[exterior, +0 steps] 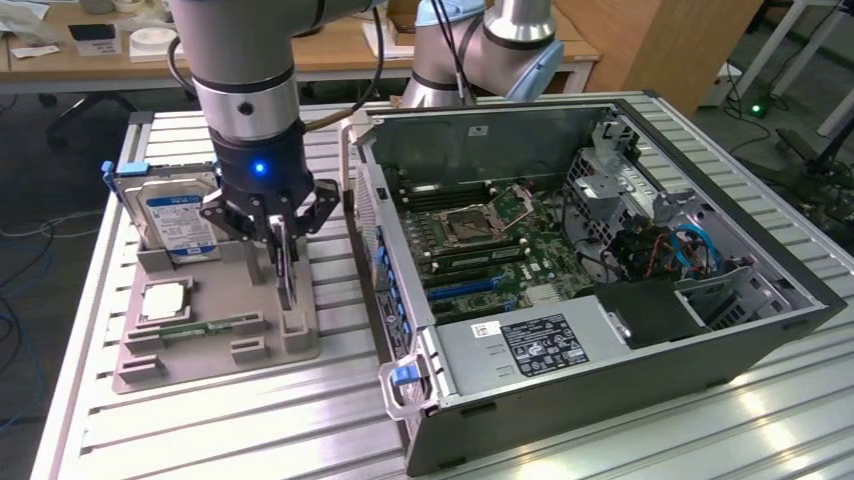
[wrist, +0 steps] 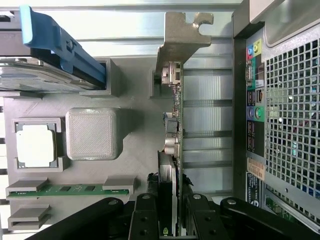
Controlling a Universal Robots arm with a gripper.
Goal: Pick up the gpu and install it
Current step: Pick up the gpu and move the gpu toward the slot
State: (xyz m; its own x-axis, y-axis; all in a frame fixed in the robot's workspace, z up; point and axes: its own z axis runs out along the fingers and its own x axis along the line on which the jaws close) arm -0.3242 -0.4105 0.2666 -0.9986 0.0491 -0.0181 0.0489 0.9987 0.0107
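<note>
The gpu (exterior: 284, 272) is a thin dark card held on edge above the grey holder tray (exterior: 200, 355), next to the open computer case (exterior: 747, 240). My gripper (exterior: 280, 235) comes down from above with its black fingers (exterior: 314, 205) on either side of the card's top edge, shut on it. In the wrist view the gpu (wrist: 176, 45) runs edge-on from its silvery bracket to my gripper (wrist: 168, 202), whose fingers (wrist: 144, 210) clamp both faces. The card's lower edge hangs clear above the tray's slot. The case's motherboard (exterior: 481, 240) lies exposed.
On the tray stand a silver hard drive (exterior: 180, 215) with a blue-white label, a square processor (exterior: 163, 300) and a green memory stick (exterior: 214, 327). The case's rear wall (wrist: 255, 115) with ports is close beside the card. Another arm's base (exterior: 494, 50) stands behind the case.
</note>
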